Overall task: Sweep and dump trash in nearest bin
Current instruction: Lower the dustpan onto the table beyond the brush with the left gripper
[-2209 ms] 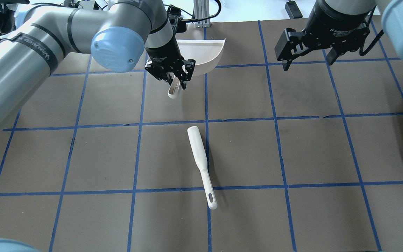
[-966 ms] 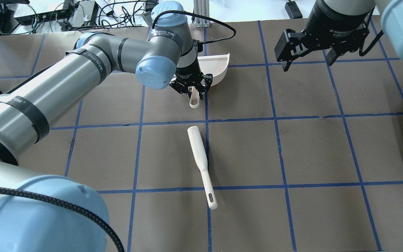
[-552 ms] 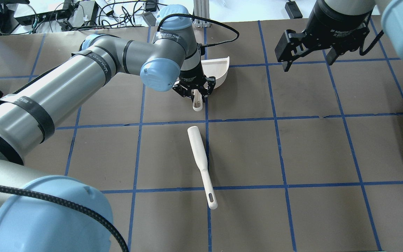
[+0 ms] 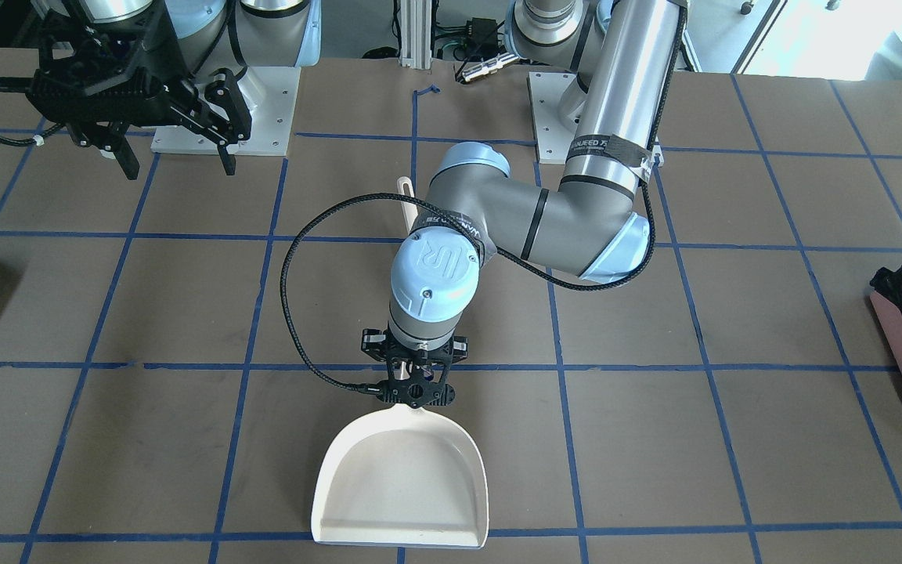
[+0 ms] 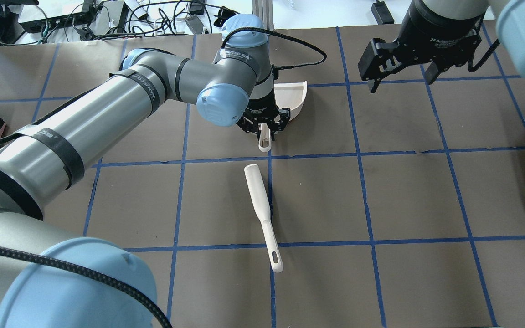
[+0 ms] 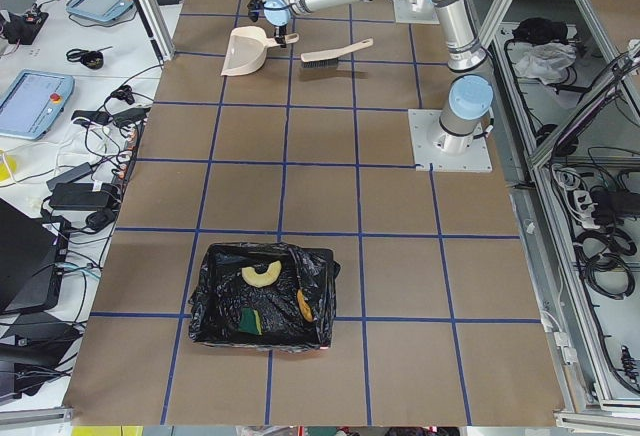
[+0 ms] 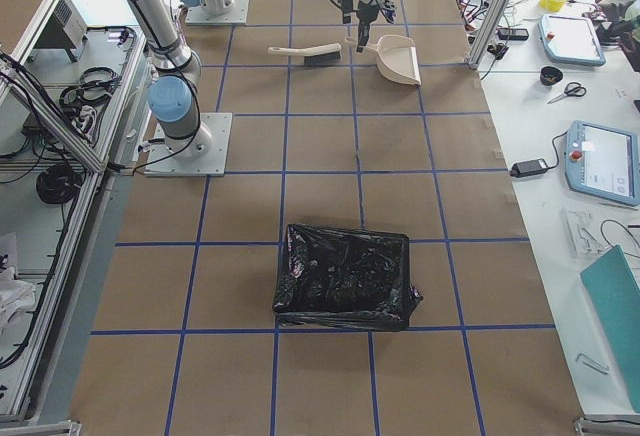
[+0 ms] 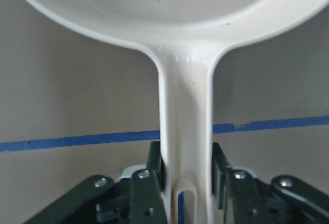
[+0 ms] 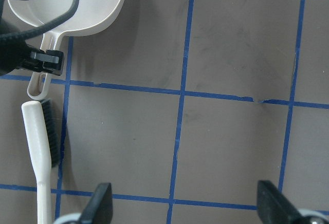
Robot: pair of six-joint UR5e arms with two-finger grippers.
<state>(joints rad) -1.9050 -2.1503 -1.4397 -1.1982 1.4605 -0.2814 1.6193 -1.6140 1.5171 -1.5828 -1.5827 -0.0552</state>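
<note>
The left gripper (image 8: 187, 168) has its jaws clamped on either side of the white dustpan handle (image 8: 186, 106), close to the slotted end. That grip keeps the dustpan (image 4: 400, 478) level, with its mouth facing the far edge of the table. The pan is empty and sits at or just above the tabletop, but I cannot tell which. The white brush (image 5: 262, 214) lies loose on the table just nearer the robot, with nothing holding it. The right gripper (image 5: 401, 82) hangs spread wide and empty above the right half. All the trash sits in the black-lined bin (image 6: 205, 306) at the table's left end: croissant piece (image 6: 260, 274), sponge (image 6: 252, 321) and potato lump (image 6: 303, 304). So this is probably the dustpan being put away.
</note>
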